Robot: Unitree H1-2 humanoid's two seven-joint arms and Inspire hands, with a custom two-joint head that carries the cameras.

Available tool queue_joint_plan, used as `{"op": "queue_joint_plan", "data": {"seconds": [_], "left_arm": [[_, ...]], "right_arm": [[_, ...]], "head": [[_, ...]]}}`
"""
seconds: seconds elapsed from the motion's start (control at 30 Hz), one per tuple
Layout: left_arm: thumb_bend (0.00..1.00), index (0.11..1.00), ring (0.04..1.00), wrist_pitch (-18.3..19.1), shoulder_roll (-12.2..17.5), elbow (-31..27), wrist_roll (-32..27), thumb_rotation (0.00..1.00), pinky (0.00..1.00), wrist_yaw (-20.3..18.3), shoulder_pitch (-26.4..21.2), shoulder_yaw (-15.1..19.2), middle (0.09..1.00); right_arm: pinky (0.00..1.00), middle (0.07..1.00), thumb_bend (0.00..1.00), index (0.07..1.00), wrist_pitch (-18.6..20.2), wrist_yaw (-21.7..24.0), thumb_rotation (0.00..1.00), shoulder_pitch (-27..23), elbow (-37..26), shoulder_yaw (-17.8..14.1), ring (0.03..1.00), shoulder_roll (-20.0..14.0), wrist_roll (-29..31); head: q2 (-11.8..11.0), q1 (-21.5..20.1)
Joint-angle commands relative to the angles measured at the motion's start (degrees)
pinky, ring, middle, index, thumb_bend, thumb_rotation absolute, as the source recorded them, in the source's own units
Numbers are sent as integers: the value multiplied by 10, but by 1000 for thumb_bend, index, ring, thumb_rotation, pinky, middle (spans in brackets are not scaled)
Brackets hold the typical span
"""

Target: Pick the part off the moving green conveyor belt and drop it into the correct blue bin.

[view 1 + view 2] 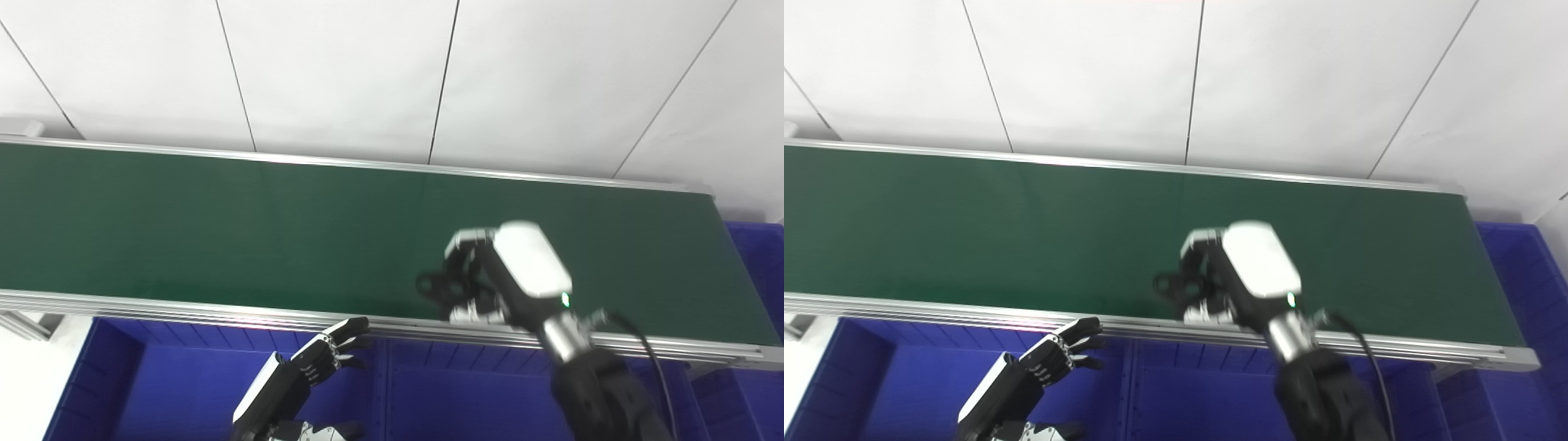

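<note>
Two robot hands are in view. The right robot hand (502, 275) is above the near edge of the green conveyor belt (245, 226), toward its right end, with fingers curled around a small dark part (432, 286). The left robot hand (321, 355) hangs below the near rail (184, 309), fingers spread apart and holding nothing. Most of the belt surface to the left is bare. Below the rail sit a blue bin (184, 373) at left and another blue bin (465, 392) beside it; a third bin (759, 257) lies past the right end. Bin contents cannot be determined.
</note>
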Motion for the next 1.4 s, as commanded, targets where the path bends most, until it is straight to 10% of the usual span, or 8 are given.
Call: {"op": "queue_joint_plan", "data": {"seconds": [0.0, 0.17, 0.63, 0.77, 0.87, 1.13, 1.37], "left_arm": [[685, 871, 831, -13, -1, -12, -15, 292, 728, -7, 0, 6, 889], [675, 876, 835, -13, -7, -6, -31, 274, 735, -28, -6, 22, 888], [670, 873, 845, -13, -11, 2, -57, 236, 762, -54, -23, 47, 887], [674, 875, 848, -13, -11, -1, -63, 229, 764, -59, -21, 51, 893], [673, 872, 847, -13, -12, -5, -65, 220, 765, -59, -18, 51, 888], [671, 874, 848, -13, -7, -3, -66, 238, 765, -67, -14, 59, 890], [666, 871, 846, -13, -6, 0, -71, 219, 778, -73, -14, 62, 886]], "right_arm": [[225, 533, 514, 448, -14, -15, 0, 19, -30, -4, 446, 0, 10], [393, 533, 515, 456, -15, -18, 0, 96, -29, 7, 429, 1, 10], [389, 526, 516, 476, -38, -97, 0, 150, 103, 52, 429, 2, -18], [710, 713, 502, 493, -15, -88, 107, 138, 137, 81, 710, -3, -78], [933, 844, 570, 802, -3, -100, 258, 138, 158, 93, 875, 0, -116], [1000, 948, 651, 892, -11, -174, 515, 174, 127, 71, 987, 30, -106], [988, 953, 629, 901, -70, -267, 535, 208, 76, 52, 972, 41, -26]], "head": [[5, -5], [13, -9], [36, -13], [42, -9], [44, -9], [46, -11], [46, -9]]}}
